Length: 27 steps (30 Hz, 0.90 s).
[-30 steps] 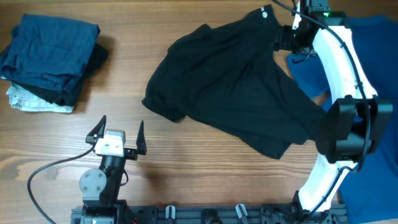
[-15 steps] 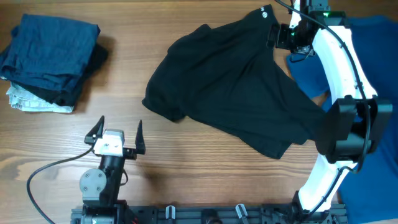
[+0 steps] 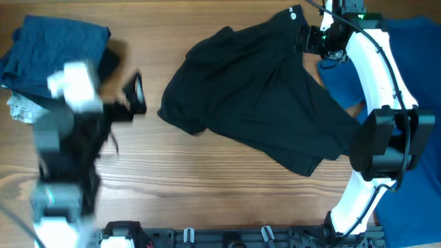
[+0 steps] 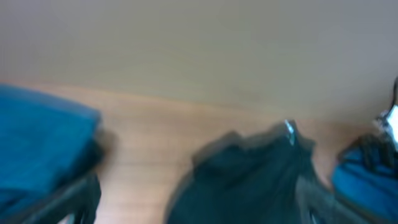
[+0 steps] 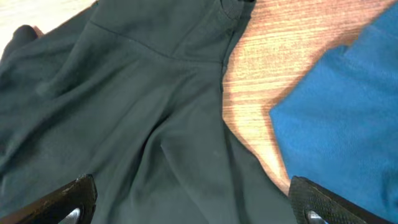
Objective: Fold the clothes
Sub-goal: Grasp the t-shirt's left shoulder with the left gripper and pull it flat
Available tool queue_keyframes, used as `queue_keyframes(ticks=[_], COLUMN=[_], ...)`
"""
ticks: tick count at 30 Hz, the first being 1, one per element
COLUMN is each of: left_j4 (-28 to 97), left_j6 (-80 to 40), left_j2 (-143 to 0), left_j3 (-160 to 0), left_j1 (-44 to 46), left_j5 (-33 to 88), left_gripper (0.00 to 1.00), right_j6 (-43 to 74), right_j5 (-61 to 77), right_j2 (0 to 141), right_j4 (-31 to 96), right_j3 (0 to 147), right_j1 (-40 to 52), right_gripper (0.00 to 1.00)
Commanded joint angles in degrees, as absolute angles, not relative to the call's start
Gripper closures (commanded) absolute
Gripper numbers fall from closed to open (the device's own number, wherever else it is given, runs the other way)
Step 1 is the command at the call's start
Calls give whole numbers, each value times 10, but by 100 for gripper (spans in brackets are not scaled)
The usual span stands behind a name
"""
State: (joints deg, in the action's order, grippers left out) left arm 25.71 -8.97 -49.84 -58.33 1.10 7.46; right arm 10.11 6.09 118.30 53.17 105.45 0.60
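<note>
The large black shirt (image 3: 262, 103) lies crumpled across the table's middle and right, with a small white logo mark (image 3: 292, 12) at its far collar. My right gripper (image 3: 311, 40) is open just above the shirt near the collar; in the right wrist view its fingers (image 5: 193, 202) straddle black fabric (image 5: 124, 112). The royal-blue shirt (image 3: 413, 55) lies under the right arm and shows in the right wrist view (image 5: 348, 112). My left gripper (image 3: 127, 93) is raised, blurred and open, beside the folded navy pieces (image 3: 55, 55). Its wrist view (image 4: 199, 208) looks toward the black shirt (image 4: 249, 180).
A pale folded piece (image 3: 27, 114) sticks out under the navy stack at the left edge. The wooden table (image 3: 207, 179) shows bare planks along the front. The right arm's white links (image 3: 375, 76) reach over the blue shirt.
My left arm has swung up and away from its rest at the front, toward the far left near the navy stack, and is blurred with motion. The right gripper has barely moved.
</note>
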Motion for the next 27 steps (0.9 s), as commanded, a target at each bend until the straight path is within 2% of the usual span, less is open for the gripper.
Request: queue_keyframes(ticks=[1,4,9,12,15,17,27], left_j4=[411,504,449,438,446,446,402], left_j6=[-97,-93,-92,-63,35,70,72], left_j2=[-794,-994,-1150,-1198,-1229,-1245,-1340], left_j3=[-911,-1104,-1125,-1125,-1125,-1125,-1125], left_j1=[16,30,43,58,95,119,145], left_j5=[173,174,194,213,208,186,104], left_gripper=[0,0,0,0,4,0,0], right_j6=[107,106,106,106,106,106,106], right_j5=[65,64,65,65,64,64,65], right_j2=[1187,1187,1187,1187,1187,1187,1187], right_j4=[531,531,531,531,531,531,531], right_j3=[1054,1054,1054,1054,1054,1054,1054], right_j1=[6,6,6,6,6,6,6], right_gripper=[0,0,0,0,0,0,0])
